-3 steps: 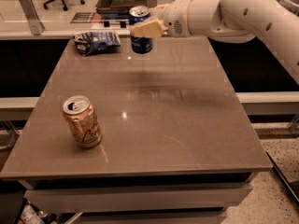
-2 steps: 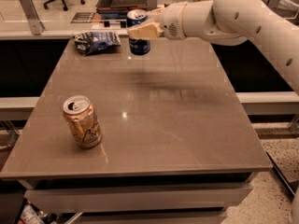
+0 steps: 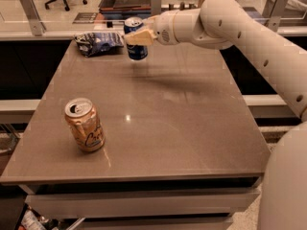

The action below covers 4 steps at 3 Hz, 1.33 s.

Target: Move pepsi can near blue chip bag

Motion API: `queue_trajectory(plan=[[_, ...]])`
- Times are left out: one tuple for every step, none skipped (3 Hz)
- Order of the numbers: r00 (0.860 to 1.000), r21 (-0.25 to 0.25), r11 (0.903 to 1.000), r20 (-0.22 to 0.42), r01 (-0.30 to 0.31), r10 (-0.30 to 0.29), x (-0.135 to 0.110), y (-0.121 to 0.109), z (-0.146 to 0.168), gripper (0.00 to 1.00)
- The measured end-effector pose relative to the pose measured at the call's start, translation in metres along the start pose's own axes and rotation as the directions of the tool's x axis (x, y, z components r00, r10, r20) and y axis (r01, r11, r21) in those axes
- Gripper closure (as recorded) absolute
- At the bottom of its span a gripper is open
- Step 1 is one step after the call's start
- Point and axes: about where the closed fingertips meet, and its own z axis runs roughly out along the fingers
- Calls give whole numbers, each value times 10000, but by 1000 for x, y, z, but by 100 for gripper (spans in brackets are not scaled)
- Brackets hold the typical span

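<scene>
You are looking across a brown table (image 3: 182,123) from its near edge. A white robot arm (image 3: 240,25) reaches in from your right toward the far left corner. At its tip, the gripper (image 3: 139,36) is closed around the pepsi can (image 3: 137,52). One tan finger (image 3: 140,37) lies across the front of the can, just below its silver top. The other finger is hidden behind it.

The can is upright and is gripped high on its body, so the lower half is clear for setting down. It is at the far edge of the table, just to the right of the blue chip bag (image 3: 98,43). A narrow strip of table shows between the two, so they are not touching. A soft shadow lies on the table under the can. It is not clear whether the base rests on the surface or hangs slightly above it.

The bag lies flat and crumpled in the far left corner. An orange can (image 3: 85,124) stands alone near the front left, well away from the other items (it plays no part in this job).

The can already looks close enough to the bag, so the task appears nearly done. What probably remains is to set the can down and let go. Keep it upright as you release it, because a can let go while tilted may tip toward the bag.
</scene>
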Motion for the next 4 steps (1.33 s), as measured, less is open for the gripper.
queue_trajectory(plan=[[10000, -69, 10000, 21, 39, -39, 4, 0, 13, 100], [10000, 20, 10000, -75, -10, 11, 13, 0, 22, 100], [9998, 165, 9998, -173, -124, 127, 25, -3, 32, 100], [9996, 333, 9991, -36, -263, 265, 39, -11, 39, 82]])
